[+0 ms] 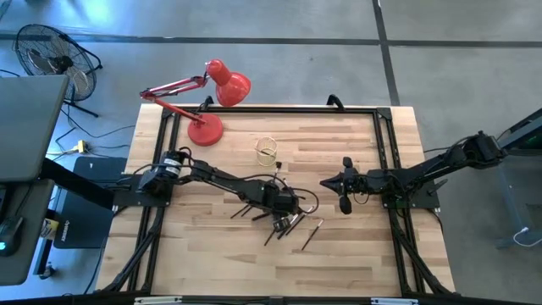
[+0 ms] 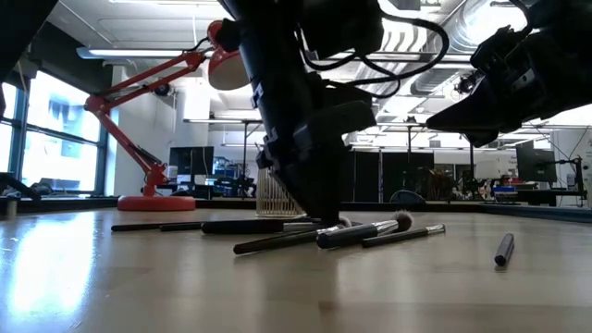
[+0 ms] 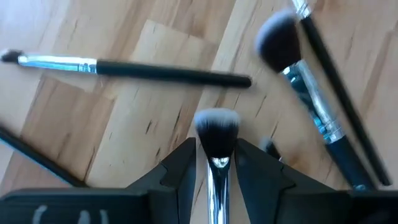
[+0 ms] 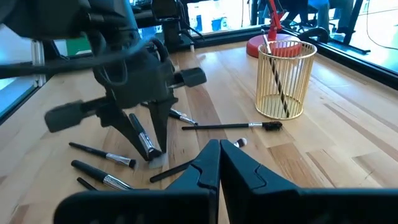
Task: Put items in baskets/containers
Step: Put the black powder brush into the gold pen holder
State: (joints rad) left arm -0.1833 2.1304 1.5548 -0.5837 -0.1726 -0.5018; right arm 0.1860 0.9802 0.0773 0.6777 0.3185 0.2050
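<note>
The cup (image 4: 286,78) is a gold wire basket standing on the table (image 1: 356,246) near the red lamp (image 1: 206,129). It seems to hold one dark brush. The left gripper (image 4: 149,146) is down among the loose brushes (image 1: 279,222), its fingers part open around a fluffy-tipped brush (image 3: 217,134). The right gripper (image 4: 219,163) waits nearby, fingers pressed together, holding nothing.

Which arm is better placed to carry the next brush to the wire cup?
Left. The left gripper is down among the brushes, already closing on a brush; the right gripper hangs shut, empty, beside the pile.
</note>
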